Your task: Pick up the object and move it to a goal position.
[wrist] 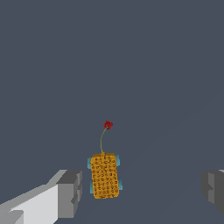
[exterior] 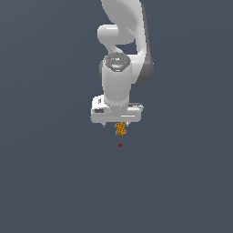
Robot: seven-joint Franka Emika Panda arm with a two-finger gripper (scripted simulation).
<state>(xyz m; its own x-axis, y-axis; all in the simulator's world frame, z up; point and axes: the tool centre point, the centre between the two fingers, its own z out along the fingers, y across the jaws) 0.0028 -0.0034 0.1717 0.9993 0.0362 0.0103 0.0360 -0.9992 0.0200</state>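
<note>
Gripper-wise (exterior: 116,124), the white Panda claw points straight down with its grey fingers (wrist: 70,192) spread wide. In the wrist view one finger sits on each side of the frame with a big gap between them, so the jaws are clearly parted and not clamping anything.

Right in that gap is the small orange-yellow blocky piece with dark speckles (wrist: 104,176). It looks like a little upright rectangle with bits of light blue peeking out along its long sides. It sits much closer to the one finger than the other, but there's visible space on both sides, so neither pad touches it. In the exterior view the same piece (exterior: 120,129) shows just under the underside of the claw, roughly centred below the hand.

A thin yellowish line runs from the end of the block to the very small dark red dot (wrist: 107,125). In the exterior view that red dot (exterior: 120,144) sits just below the orange piece, near it but apart, and pretty much lined up with it.

Further out there's the white arm (exterior: 119,82) with its grey joint parts rising to the top of the frame, and all around is plain dark grey-blue background (exterior: 45,182). Can't tell whether the block is resting on something or not, since no surface edge or shadow shows up.
</note>
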